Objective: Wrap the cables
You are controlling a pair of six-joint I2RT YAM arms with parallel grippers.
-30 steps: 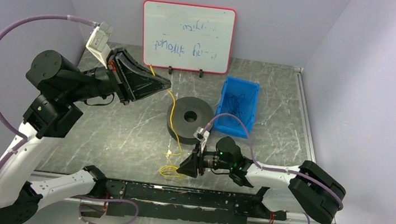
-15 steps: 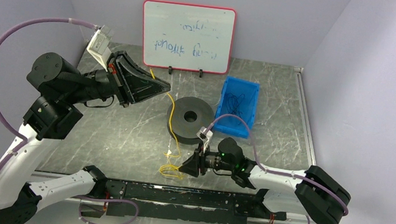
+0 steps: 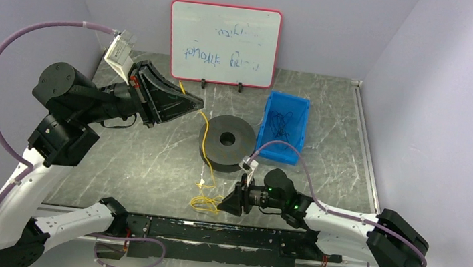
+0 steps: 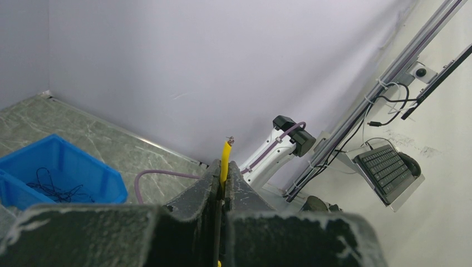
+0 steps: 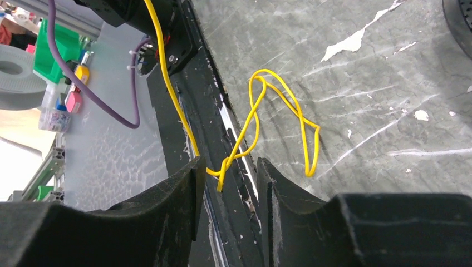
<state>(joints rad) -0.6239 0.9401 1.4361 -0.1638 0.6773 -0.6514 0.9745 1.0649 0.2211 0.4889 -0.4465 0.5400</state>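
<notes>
Your right gripper [image 3: 223,204] has eased back from the black spool [image 3: 227,141] — jaws parted astride the cable [image 5: 253,119]'s loose end. Left gripper [image 4: 221,173] pinches the other end, left of the spool.

Whiteboard [image 3: 223,43] writing unreadable, cable [image 5: 170,83] cut off at right wrist view's top edge, bin [image 3: 272,150] contents indistinct.

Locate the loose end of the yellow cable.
Top view: the yellow cable's loose end lies tangled beside the black front rail, directly ahead of the right gripper.
</notes>
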